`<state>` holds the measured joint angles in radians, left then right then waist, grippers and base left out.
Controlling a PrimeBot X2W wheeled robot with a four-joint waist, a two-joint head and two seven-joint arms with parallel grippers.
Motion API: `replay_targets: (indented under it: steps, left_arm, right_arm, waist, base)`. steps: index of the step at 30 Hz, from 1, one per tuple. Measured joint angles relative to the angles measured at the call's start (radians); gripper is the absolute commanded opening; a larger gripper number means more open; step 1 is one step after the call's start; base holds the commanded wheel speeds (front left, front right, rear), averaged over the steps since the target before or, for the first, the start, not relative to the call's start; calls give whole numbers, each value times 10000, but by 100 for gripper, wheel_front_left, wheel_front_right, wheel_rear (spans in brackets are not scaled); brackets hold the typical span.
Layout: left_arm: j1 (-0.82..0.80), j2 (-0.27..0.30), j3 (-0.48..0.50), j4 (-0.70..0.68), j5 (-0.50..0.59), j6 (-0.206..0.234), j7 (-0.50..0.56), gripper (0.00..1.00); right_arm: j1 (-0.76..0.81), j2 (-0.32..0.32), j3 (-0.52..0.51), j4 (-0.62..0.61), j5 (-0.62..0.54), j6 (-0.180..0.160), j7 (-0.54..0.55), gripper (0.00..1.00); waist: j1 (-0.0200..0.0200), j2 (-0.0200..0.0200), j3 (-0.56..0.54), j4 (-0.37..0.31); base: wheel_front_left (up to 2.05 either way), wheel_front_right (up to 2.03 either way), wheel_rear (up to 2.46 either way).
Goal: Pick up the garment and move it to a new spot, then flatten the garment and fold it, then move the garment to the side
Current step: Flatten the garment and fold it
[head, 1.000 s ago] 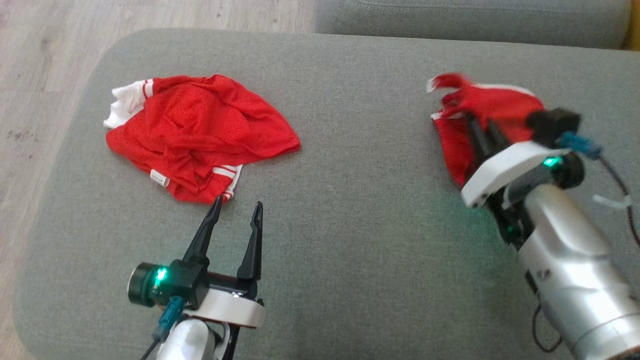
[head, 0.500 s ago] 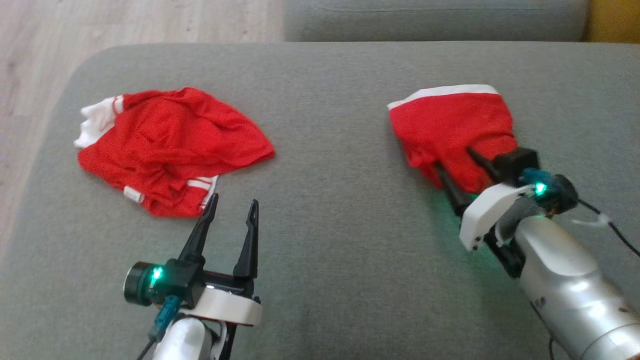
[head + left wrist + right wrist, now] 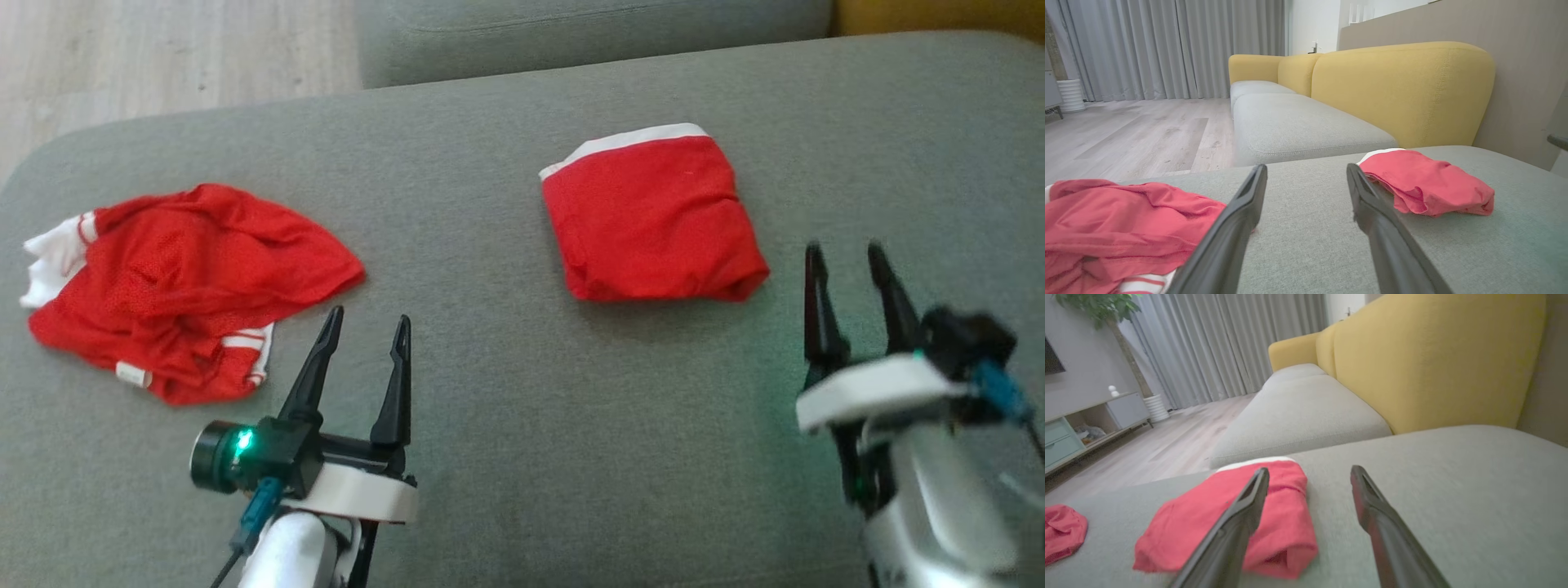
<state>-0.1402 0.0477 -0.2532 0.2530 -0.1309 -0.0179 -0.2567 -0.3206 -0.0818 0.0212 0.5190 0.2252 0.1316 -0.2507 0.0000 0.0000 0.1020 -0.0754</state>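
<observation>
We see the folded red fabric garment (image 3: 653,220) with its white band lying on the grey sofa cushion (image 3: 522,457), near our right hand (image 3: 843,251), which is released and empty. Our left hand (image 3: 369,320), also released, sits beside a crumpled red jersey (image 3: 180,286).

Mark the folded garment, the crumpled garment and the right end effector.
folded garment (image 3: 653,220), head view, middle of its top face.
crumpled garment (image 3: 188,278), head view, centre of the heap.
right end effector (image 3: 843,250), head view, midway between its fingertips.
</observation>
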Motion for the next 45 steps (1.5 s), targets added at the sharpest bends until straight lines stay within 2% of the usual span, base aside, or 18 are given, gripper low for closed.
replay_targets:
  steps: [4,11,12,13,14,18,23,31,35,39,45]
  left_arm:
    - [0,0,-8,13,-2,-2,0,100]
    - [-37,0,-81,17,-15,-2,0,100]
    - [-76,0,-88,17,-15,-2,0,100]
    - [-130,0,-105,17,-15,-2,0,100]
    - [-214,0,-121,17,-15,0,0,100]
    - [-647,-2,-380,15,-17,-12,0,100]
    - [-978,-6,-675,17,-123,4,0,100]
    - [-1221,-8,-941,17,-293,105,0,100]
    - [-1223,-12,-1028,33,-387,182,0,100]
    - [-1225,-13,-1011,33,-395,186,0,100]
    - [-1225,-13,-1020,-17,-395,192,0,100]
  right_arm:
    - [1113,221,-274,-796,-265,0,0,100]
    - [1164,288,-261,-1158,-186,0,0,100]
    - [1073,293,-259,-1151,-205,0,0,78]
    - [944,293,-268,-1145,-244,0,2,5]
    - [754,297,-288,-1133,-313,0,19,0]
    - [-757,244,-719,-880,-556,0,470,0]
    - [-2200,-153,-989,59,-903,0,993,0]
    - [-3301,-357,-1804,3177,-1856,0,1632,0]
    - [-3543,-378,-2010,3908,-2316,0,997,0]
    - [-4078,-161,-2015,3983,-2470,0,324,0]
    - [-4702,105,-750,3812,-2226,0,36,0]
  waist:
    - [0,0,47,-172]
    - [0,0,294,-1]
    - [0,0,363,57]
    - [0,0,438,117]
    - [0,0,528,191]
    - [2,0,1072,652]
    - [3,0,1606,1252]
    - [3,0,2239,2107]
    - [1,-1,2309,2311]
    - [0,0,2178,2289]
    - [0,0,2080,2271]
  base:
    - [0,0,0]
    - [0,0,0]
    - [0,0,0]
    - [0,0,0]
    - [0,0,0]
    - [0,0,0]
    - [0,0,0]
    - [0,0,0]
    - [0,0,0]
    - [0,0,0]
    - [0,0,0]
